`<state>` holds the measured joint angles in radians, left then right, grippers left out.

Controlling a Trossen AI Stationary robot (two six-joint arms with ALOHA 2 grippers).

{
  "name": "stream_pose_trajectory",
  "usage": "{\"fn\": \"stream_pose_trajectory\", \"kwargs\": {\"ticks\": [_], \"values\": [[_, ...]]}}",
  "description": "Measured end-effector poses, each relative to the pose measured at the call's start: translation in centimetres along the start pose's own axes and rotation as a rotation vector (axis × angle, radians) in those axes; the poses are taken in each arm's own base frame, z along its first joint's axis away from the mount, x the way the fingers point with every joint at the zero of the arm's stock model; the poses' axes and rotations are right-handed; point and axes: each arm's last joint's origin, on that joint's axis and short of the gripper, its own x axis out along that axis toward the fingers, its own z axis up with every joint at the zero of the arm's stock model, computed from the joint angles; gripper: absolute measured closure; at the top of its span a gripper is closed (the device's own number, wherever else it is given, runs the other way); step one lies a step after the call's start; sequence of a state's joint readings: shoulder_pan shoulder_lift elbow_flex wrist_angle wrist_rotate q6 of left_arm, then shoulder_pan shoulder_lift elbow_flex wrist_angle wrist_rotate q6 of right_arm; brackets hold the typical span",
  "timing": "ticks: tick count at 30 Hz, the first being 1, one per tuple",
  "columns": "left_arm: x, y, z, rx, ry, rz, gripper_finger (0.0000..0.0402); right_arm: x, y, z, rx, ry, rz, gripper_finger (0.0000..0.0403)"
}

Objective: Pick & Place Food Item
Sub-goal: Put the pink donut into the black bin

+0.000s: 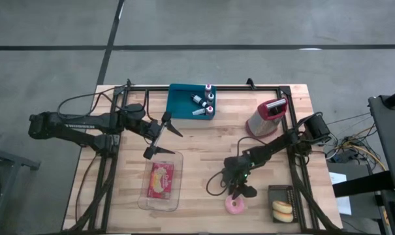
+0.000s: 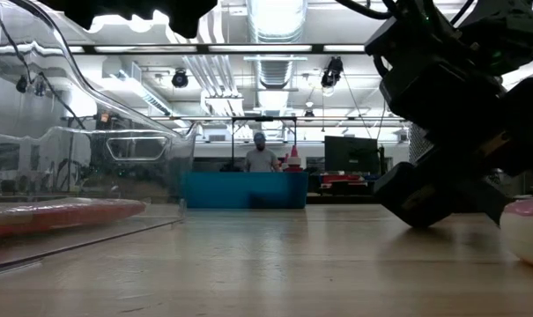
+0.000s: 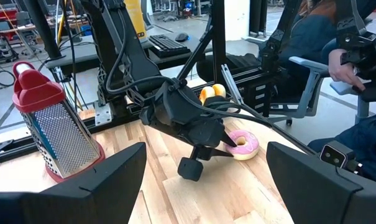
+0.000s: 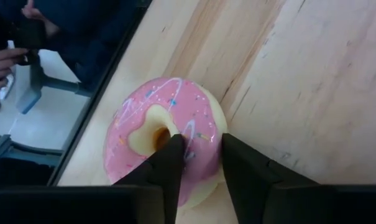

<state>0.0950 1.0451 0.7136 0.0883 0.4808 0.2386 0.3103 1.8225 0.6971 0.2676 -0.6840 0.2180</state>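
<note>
The right gripper (image 4: pixel 197 155) is down on the pink donut (image 4: pixel 166 134) at the table's near edge. Its 2 fingers (image 4: pixel 169 165) are narrowed around 1 side of the ring, 1 in the hole and 1 outside, touching the icing. I judge the grasp is just forming; the donut is not lifted yet.

The left gripper (image 1: pixel 159 137) hangs wide open and empty above the clear tray (image 1: pixel 146 196).

So the picking is only at its start, and lifting and placing are left. The clear tray holds 1 red packet (image 1: pixel 162 179). The dark tray (image 1: pixel 290 196) beside the donut holds 2 yellow donuts (image 1: pixel 281 209). The blue bin (image 1: pixel 177 104) contains small bottles (image 1: pixel 202 101). A grater (image 1: pixel 267 117) stands near.
</note>
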Motion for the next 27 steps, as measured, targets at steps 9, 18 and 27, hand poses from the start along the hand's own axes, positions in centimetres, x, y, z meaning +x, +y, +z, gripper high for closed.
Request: {"fn": "stream_pose_trajectory", "kwargs": {"ticks": [9, 18, 27], "values": [[0.00, 0.00, 0.00, 0.000, 0.000, 0.000, 0.0062, -0.02, 0.15, 0.03, 0.009, 0.008, 0.042, 0.0347], [0.00, 0.00, 0.00, 0.000, 0.000, 0.000, 0.0062, -0.02, 0.17, 0.04, 0.009, 0.009, 0.048, 0.0382], [0.00, 0.00, 0.00, 0.000, 0.000, 0.000, 0.0062, -0.13, 0.27, 0.15, 0.010, 0.005, 0.049, 0.0383]]}}
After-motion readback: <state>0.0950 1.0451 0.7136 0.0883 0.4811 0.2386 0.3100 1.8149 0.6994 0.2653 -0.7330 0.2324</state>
